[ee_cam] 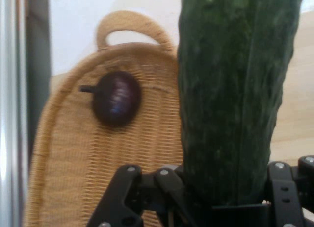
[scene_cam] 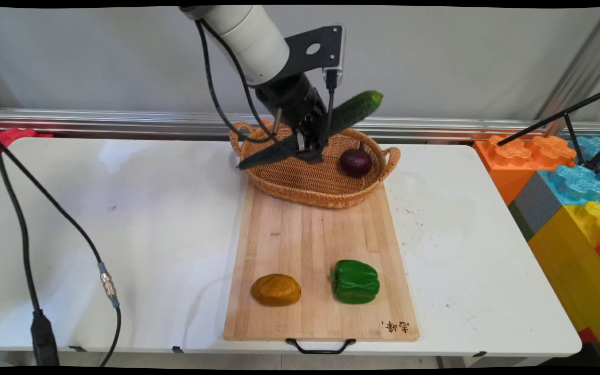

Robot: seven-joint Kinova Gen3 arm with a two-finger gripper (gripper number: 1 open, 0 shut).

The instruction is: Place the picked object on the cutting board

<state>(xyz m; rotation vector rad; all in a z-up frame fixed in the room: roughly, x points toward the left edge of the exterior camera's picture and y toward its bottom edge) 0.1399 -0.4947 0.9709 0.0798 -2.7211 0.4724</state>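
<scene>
My gripper is shut on a long dark green cucumber, holding it tilted in the air above the wicker basket. One end of the cucumber points up to the right, the other down to the left past the basket's rim. In the hand view the cucumber rises between the fingers and fills the right half. A purple onion lies in the basket's right part, seen in the hand view as onion on the wicker basket.
The basket stands on the far end of a wooden cutting board. On the board's near end lie an orange-brown potato and a green bell pepper. Big coloured blocks stand right of the table. Black cables hang at left.
</scene>
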